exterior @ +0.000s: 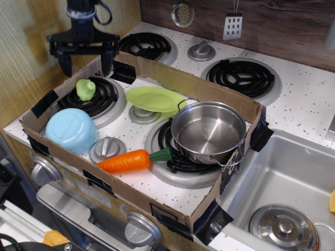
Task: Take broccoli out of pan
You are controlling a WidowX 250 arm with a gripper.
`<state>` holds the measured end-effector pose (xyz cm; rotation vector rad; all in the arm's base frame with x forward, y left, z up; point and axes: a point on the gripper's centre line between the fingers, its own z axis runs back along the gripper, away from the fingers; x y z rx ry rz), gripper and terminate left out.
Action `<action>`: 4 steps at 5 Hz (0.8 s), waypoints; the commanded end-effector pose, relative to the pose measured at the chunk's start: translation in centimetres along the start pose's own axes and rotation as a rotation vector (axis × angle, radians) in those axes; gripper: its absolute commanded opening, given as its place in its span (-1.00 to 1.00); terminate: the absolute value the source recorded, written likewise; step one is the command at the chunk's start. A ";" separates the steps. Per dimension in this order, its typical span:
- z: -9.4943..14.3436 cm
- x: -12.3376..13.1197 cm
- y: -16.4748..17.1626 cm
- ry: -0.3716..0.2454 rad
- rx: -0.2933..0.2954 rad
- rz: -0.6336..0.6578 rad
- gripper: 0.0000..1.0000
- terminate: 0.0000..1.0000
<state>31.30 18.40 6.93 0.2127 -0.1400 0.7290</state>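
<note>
The broccoli (pixel 85 89), a small light green floret, lies on the front left burner (pixel 90 99) inside the cardboard box. The pan (pixel 208 132), a shiny steel pot, sits empty on the front right burner. My gripper (pixel 86 67) hangs above the broccoli with its fingers spread wide apart, open and holding nothing.
A cardboard box wall (pixel 199 89) rings the stove top. Inside are a lime-green plate (pixel 154 98), an upturned light blue bowl (pixel 70 129) and an orange carrot (pixel 128 160). A sink (pixel 285 178) with a lid lies at the right.
</note>
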 end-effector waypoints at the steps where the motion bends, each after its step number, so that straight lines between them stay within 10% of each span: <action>1: 5.4 3.3 -3.2 -0.081 -0.103 -0.052 1.00 -1.00; 3: 5.4 3.3 -3.2 -0.081 -0.103 -0.052 1.00 -1.00; 4: 5.4 3.3 -3.2 -0.081 -0.103 -0.052 1.00 1.00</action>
